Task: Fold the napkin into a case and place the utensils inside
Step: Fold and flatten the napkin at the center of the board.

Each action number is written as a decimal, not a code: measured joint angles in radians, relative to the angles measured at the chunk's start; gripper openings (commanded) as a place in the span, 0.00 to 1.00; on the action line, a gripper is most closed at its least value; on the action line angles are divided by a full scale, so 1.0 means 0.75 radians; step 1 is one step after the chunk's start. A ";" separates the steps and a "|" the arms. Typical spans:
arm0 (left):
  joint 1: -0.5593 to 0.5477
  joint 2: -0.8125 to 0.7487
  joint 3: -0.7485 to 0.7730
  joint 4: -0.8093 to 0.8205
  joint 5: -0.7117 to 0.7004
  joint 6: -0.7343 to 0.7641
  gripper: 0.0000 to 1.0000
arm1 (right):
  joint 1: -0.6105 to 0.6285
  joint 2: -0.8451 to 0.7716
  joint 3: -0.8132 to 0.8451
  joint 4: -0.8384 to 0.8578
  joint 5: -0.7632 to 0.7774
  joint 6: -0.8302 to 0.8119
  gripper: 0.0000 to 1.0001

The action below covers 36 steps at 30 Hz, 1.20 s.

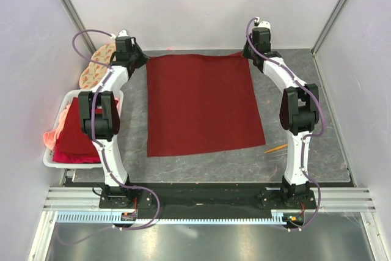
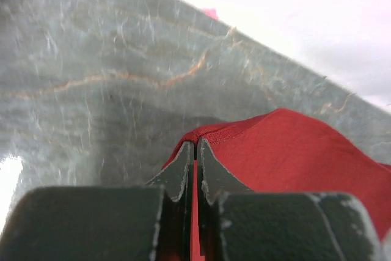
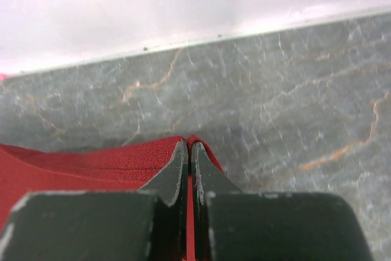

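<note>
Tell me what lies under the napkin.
The grey table and an orange-gold utensil show around the napkin, which is spread out, its far edge lifted, with no bulge. Anything thin beneath is covered. The left gripper and right gripper pinch its far corners.

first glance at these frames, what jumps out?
The dark red napkin is spread out mid-table with its far edge lifted, its two far corners pinched by the shut left gripper and right gripper. A white bin of red and pink cloths sits at the left edge; an orange-gold utensil pokes out beside the right arm.
</note>
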 measured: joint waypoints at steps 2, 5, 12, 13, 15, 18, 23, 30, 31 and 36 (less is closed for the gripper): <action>0.015 0.009 0.028 -0.001 0.023 0.000 0.02 | -0.010 0.020 0.043 -0.009 -0.020 0.000 0.00; 0.025 0.021 0.062 -0.001 0.067 -0.007 0.02 | -0.015 0.033 0.084 -0.043 -0.040 0.000 0.00; 0.022 0.004 0.051 -0.163 0.133 -0.102 0.02 | -0.010 0.011 0.085 -0.219 -0.067 0.005 0.00; 0.022 -0.017 0.022 -0.186 0.135 -0.115 0.02 | -0.011 -0.013 0.055 -0.249 -0.071 0.011 0.00; 0.022 -0.107 -0.105 -0.247 0.142 -0.146 0.02 | -0.013 -0.092 -0.047 -0.298 -0.082 0.019 0.00; 0.022 -0.285 -0.292 -0.362 0.145 -0.168 0.02 | -0.017 -0.258 -0.234 -0.366 -0.092 0.033 0.00; 0.022 -0.570 -0.496 -0.447 0.155 -0.168 0.02 | -0.022 -0.555 -0.531 -0.416 -0.084 0.043 0.00; 0.022 -0.878 -0.858 -0.475 0.236 -0.168 0.02 | -0.029 -0.870 -0.930 -0.424 -0.087 0.061 0.00; 0.022 -0.897 -0.910 -0.479 0.253 -0.169 0.02 | -0.030 -0.895 -0.978 -0.426 -0.094 0.063 0.00; 0.022 -0.966 -1.083 -0.527 0.276 -0.168 0.02 | -0.030 -0.992 -1.189 -0.426 -0.136 0.075 0.00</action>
